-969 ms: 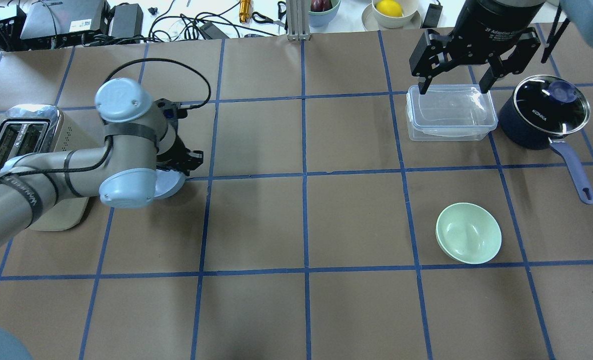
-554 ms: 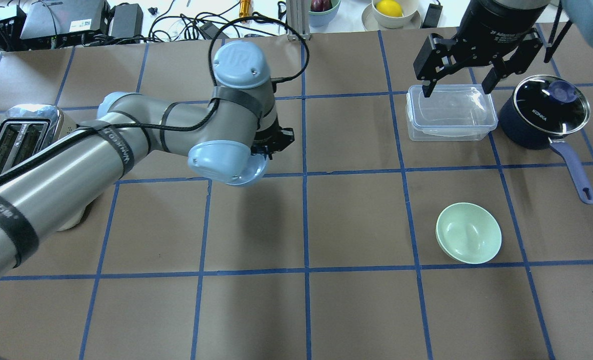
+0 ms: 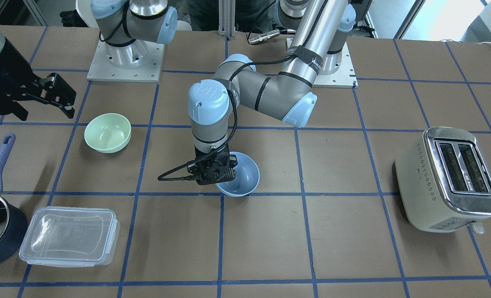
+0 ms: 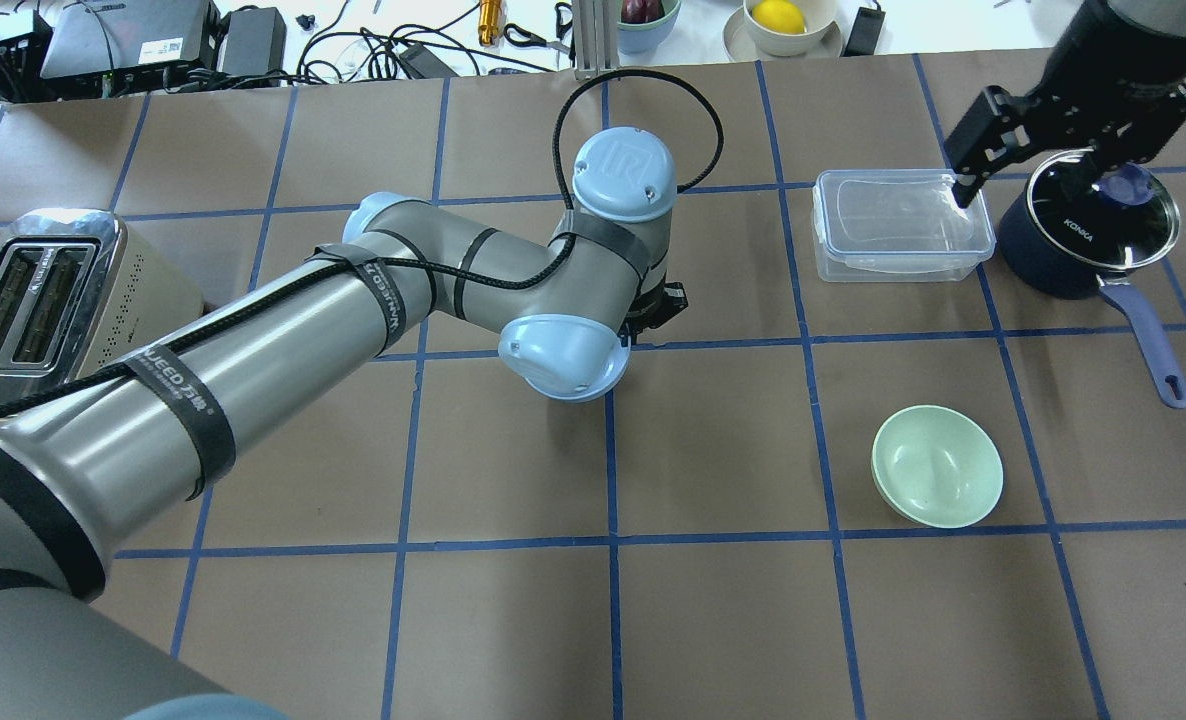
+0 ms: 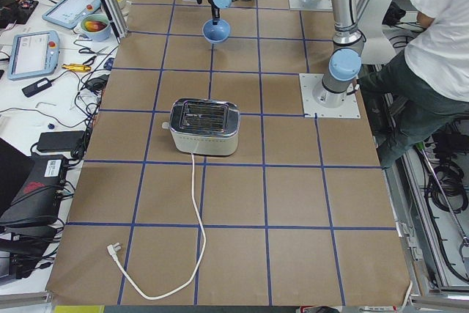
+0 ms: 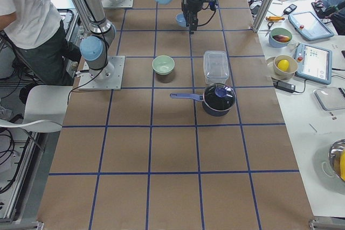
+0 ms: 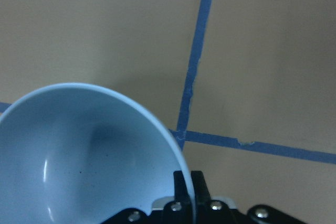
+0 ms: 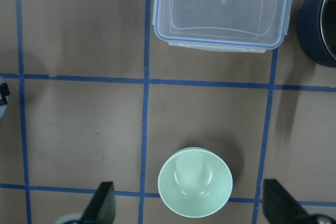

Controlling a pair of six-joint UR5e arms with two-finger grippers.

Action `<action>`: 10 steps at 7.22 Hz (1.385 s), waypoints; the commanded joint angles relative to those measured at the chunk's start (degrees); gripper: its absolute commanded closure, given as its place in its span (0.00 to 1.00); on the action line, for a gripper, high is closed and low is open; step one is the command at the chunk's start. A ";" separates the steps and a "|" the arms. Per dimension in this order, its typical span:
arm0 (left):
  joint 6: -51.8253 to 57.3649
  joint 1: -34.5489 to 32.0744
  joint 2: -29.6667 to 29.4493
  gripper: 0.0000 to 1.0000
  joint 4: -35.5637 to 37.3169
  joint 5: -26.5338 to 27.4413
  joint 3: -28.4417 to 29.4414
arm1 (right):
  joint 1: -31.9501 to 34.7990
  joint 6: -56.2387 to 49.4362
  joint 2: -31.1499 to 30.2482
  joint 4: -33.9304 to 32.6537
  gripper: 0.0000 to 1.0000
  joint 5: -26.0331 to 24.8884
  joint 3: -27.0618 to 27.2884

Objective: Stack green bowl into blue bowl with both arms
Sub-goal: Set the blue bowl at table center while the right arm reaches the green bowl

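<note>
At my far left the toaster (image 4: 43, 290) stood on the table (image 4: 713, 620), slots up, with nothing touching it. My left arm (image 4: 253, 370) reached past it toward the middle of the table, wrist pointing straight down. There my left end effector (image 7: 188, 188) was clamped on the rim of the blue bowl (image 3: 243, 178), one finger inside the rim and one outside. The bowl sat mouth up and empty, near a crossing of the blue tape lines (image 7: 197, 72). I could not tell whether its base touched the table or hung just above it.

Further right, on my own side of the table, the green bowl (image 4: 938, 478) rested upright and empty inside one tape square, well apart from the blue bowl, with neither end effector touching it. Beyond it, toward the far edge, lay the clear lidded box (image 4: 901, 222). Just beside the box on its right stood the dark pot (image 4: 1083, 230) under its glass lid, its handle pointing back toward me.

My right end effector (image 4: 1038, 165) hung in the air over the box and the pot, its fingers spread wide apart and holding nothing. From its wrist camera the green bowl showed far below, between the two fingertips.
</note>
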 commanded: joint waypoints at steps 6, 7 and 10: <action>27.57 18.23 11.59 0.00 -27.75 -0.50 15.77 | -9.70 -3.04 -0.06 -33.65 0.03 -4.95 39.41; 33.99 22.80 14.31 0.00 -34.87 -0.59 17.63 | -9.62 -3.13 -0.06 -35.36 0.27 -5.31 42.25; 38.89 26.54 24.06 0.00 -41.26 -0.85 16.61 | -9.62 -2.78 0.99 -35.29 1.00 -5.23 41.84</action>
